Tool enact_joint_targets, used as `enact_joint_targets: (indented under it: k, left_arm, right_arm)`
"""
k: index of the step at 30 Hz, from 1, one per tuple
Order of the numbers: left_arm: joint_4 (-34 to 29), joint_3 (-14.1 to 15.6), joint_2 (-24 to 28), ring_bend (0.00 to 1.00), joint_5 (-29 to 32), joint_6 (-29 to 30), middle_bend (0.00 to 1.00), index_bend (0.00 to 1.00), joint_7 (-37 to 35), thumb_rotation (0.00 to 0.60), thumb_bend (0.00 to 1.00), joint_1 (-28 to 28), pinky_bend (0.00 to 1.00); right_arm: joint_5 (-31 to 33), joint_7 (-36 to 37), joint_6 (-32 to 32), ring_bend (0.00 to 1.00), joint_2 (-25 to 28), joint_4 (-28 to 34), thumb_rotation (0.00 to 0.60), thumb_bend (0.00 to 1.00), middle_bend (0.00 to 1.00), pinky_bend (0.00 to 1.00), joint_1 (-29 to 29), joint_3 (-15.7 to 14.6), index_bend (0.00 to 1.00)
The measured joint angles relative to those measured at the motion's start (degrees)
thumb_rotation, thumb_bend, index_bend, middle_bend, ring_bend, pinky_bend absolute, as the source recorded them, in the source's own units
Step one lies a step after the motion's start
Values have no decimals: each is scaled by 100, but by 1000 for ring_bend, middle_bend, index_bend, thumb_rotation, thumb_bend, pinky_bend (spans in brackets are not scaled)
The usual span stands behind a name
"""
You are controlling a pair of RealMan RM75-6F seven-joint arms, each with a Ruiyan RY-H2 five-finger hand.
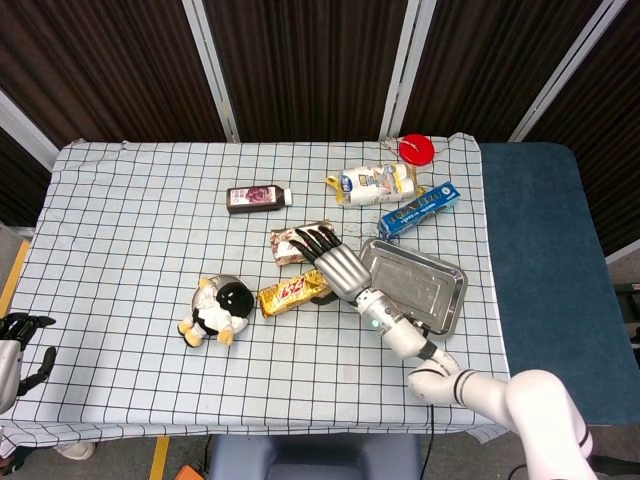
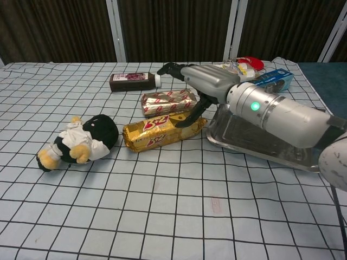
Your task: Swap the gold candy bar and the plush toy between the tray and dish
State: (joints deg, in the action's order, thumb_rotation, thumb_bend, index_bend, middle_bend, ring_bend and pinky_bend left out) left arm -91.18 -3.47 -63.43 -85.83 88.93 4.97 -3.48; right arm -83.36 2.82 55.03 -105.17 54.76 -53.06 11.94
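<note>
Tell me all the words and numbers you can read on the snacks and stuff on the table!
Only one can be read for sure.
Gold candy bar: big red letters, "3+2".
Blue box: white writing, too small.
Dark bottle: pale label, too small.
Red-and-white striped packet: only a pattern shows.
White pouch: printing, too small.
Red lid: no text visible.
</note>
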Motion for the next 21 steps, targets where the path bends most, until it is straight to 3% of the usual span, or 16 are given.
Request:
enact_joint_targets:
  k: [7, 13, 16, 21]
  left_arm:
    - [-16, -5, -19, 244, -9, 23, 360, 319, 59, 600, 442, 4, 286]
    - [-67, -26, -85, 243, 9, 50, 338, 279, 200, 600, 446, 3, 284]
    - [-109, -28, -123, 234, 33, 12, 306, 236, 291, 600, 446, -12, 284]
    - [-268, -32, -152, 127, 131, -232, 169, 118, 405, 600, 445, -106, 279]
  right_arm:
    - [117, -824, 590, 0, 1022, 1344, 600, 153, 0, 72, 729, -213, 22]
    - [154, -1421, 1744, 0, 2627, 3096, 600, 103, 0, 45, 1993, -639, 13]
    - [63, -1438, 2397, 0, 3284, 3347, 600, 84, 0, 20, 2666, -913, 0]
    - [48, -1712, 3002, 0, 3730, 3359, 600, 69, 0, 7, 3402, -1203, 0]
